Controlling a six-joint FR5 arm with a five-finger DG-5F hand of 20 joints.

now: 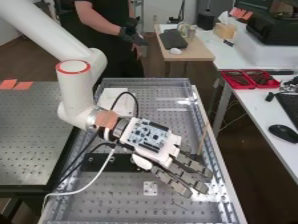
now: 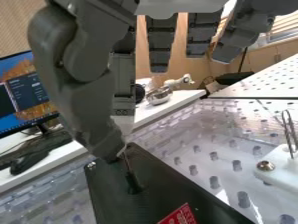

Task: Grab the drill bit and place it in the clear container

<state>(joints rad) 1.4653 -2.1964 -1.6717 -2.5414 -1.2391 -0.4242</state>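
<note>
hand [image 2: 90,107] pinched shut on slender metal drill bit [image 2: 126,162], other fingers straight. bit slightly tilted above smooth, flat black plate [image 2: 166,187].

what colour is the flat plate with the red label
The flat plate is black, seen best in the wrist view.
</note>
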